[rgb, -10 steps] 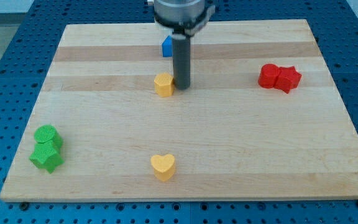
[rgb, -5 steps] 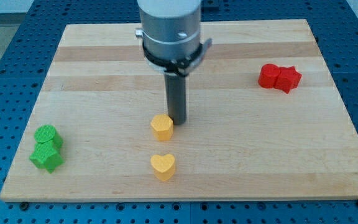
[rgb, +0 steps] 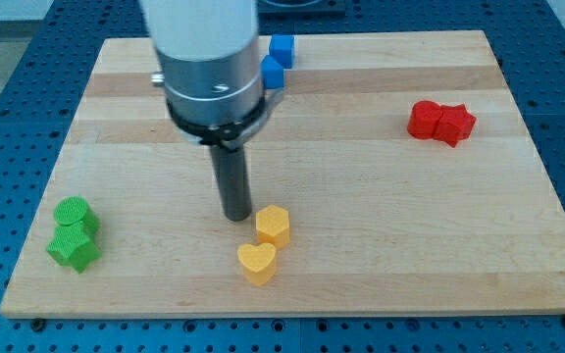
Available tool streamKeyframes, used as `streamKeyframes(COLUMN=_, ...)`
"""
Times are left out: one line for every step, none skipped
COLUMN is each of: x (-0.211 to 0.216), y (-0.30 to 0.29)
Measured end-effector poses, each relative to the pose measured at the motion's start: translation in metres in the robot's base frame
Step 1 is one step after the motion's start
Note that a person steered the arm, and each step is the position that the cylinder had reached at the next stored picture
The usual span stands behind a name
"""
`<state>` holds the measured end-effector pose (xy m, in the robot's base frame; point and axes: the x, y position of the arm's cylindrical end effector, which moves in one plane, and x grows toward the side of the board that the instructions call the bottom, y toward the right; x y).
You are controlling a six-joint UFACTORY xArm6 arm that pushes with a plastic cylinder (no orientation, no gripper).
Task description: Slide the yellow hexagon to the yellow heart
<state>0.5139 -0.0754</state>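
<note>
The yellow hexagon (rgb: pixel 274 225) sits on the wooden board near the view's bottom centre. It touches the top right of the yellow heart (rgb: pixel 257 263), which lies just below it. My tip (rgb: pixel 237 216) is on the board just to the left of the hexagon, very close to it, and above the heart.
Two green blocks (rgb: pixel 74 233) sit together at the view's lower left. Two red blocks (rgb: pixel 440 123) sit together at the right. Two blue blocks (rgb: pixel 278 60) are at the top, partly behind the arm. The board's bottom edge (rgb: pixel 282 312) runs just below the heart.
The yellow hexagon has slid down the board from the upper middle to beside the heart. My tip has moved down and to the left, from the hexagon's right side to its left.
</note>
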Motion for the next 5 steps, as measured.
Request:
streamKeyframes(x=-0.029, y=0.028)
streamKeyframes(x=-0.065, y=0.034)
streamKeyframes(x=-0.055, y=0.083)
streamKeyframes(x=-0.017, y=0.08)
streamKeyframes(x=0.011, y=0.077)
